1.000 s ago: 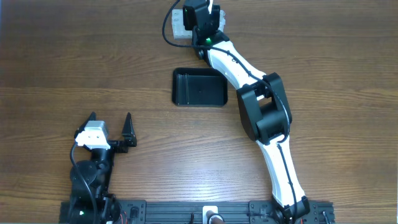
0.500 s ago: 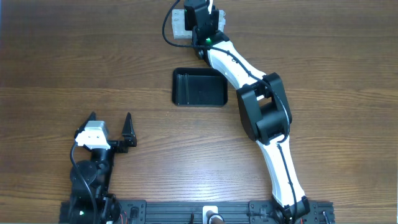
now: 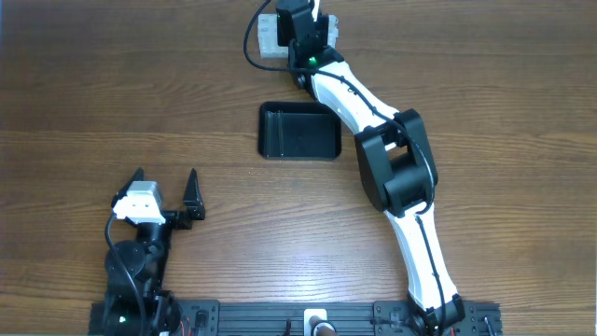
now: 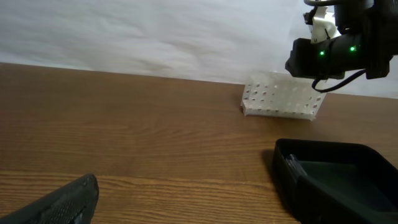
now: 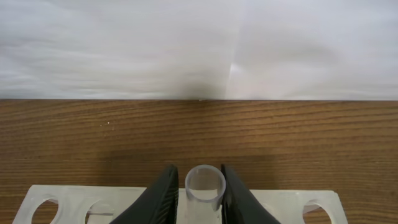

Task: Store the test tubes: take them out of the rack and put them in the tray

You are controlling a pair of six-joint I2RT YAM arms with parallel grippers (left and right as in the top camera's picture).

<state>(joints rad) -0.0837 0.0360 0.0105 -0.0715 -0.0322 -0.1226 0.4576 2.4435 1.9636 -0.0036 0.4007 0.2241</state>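
Note:
A clear test tube (image 5: 205, 185) stands upright in the white rack (image 5: 81, 202), and my right gripper (image 5: 198, 194) has a dark finger on each side of it, still closing on the tube. From above, the right gripper (image 3: 311, 21) is over the rack (image 3: 269, 35) at the table's far edge. The black tray (image 3: 298, 132) lies just nearer than the rack, with a few tubes along its left wall. My left gripper (image 3: 166, 184) rests open near the front left, with nothing between its fingers. The left wrist view shows the rack (image 4: 280, 98) and tray (image 4: 339, 177) farther off.
The table is brown wood, with bare surface to the left and right of the tray. A white wall (image 5: 199, 43) runs just behind the rack. The arm mounts line the front edge (image 3: 298, 317).

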